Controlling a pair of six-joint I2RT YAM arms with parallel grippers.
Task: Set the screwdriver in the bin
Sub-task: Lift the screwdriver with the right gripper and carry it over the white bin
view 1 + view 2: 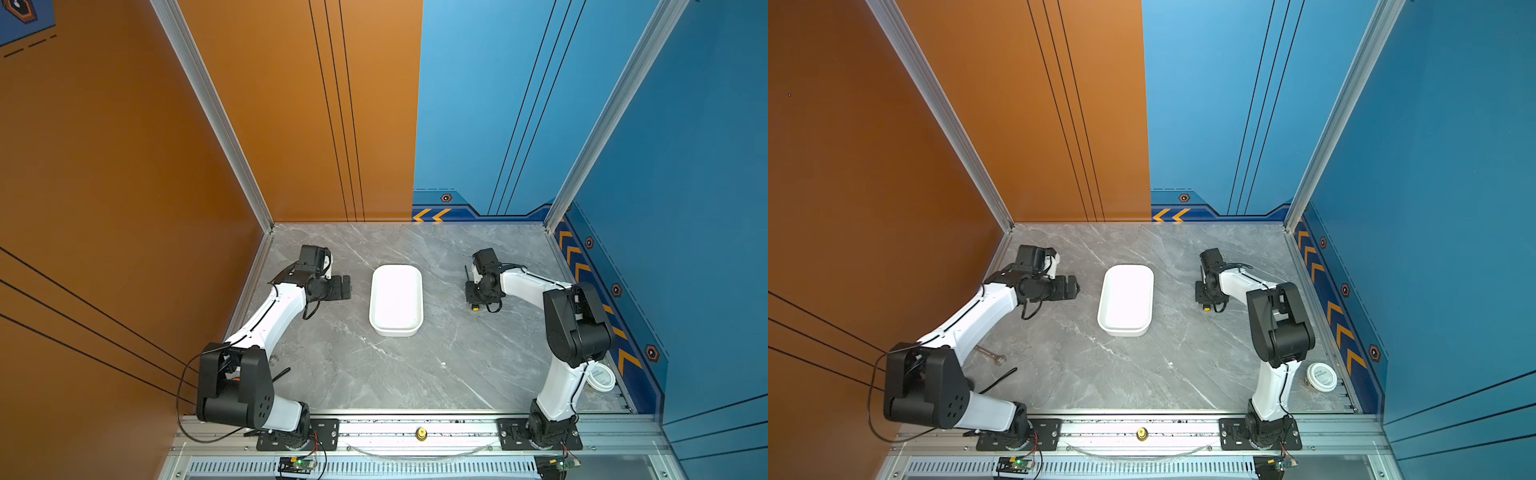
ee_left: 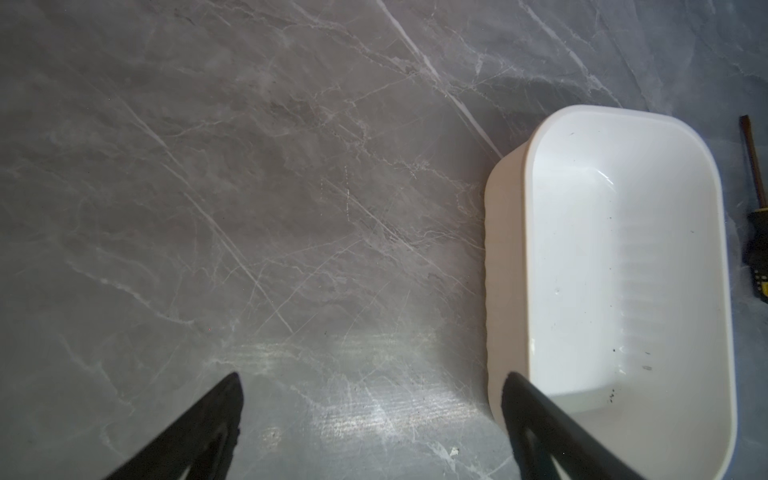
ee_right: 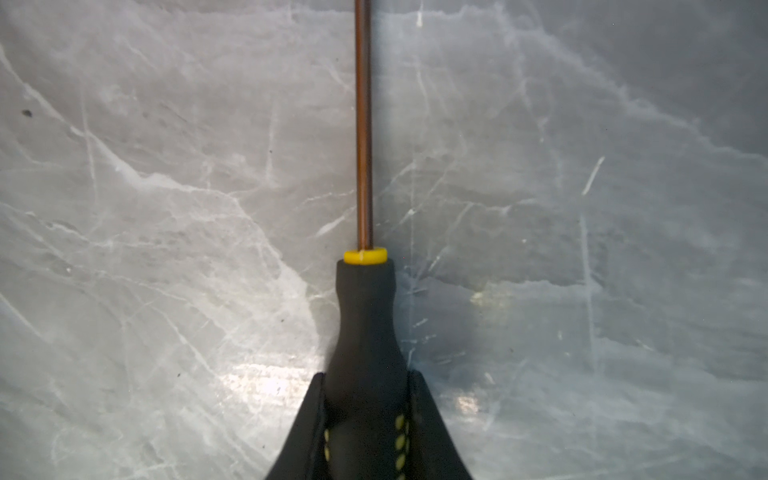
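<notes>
The left gripper [image 1: 345, 286] is hovering over the left part of the grey marbled worktop [image 1: 415, 374], about midway between its back and front edges. Its two black fingers [image 2: 216, 415] are standing wide apart, with only bare stone showing between them. It is pointing toward the bin [image 1: 396, 331], and in both top views a strip of worktop is separating the two. The bin, white and shallow with rounded corners, is sitting in the middle of the worktop with its long sides running from back to front. It is holding nothing but a few dark specks that show in the left wrist view. Further right, between the bin and the right edge, the right gripper [image 3: 366, 376] is clamping the screwdriver [image 3: 365, 316] by its black handle, with the jaws pressing in from both sides. The thin shaft [image 1: 466, 272] is pointing toward the back edge and the yellow end cap [image 1: 474, 308] toward the front edge. The screwdriver is lying low along the stone, outside the bin; whether it is touching the worktop cannot be told. Near the front right corner, a round white lidded tub [image 1: 1321, 377] is sitting beside the right arm.
</notes>
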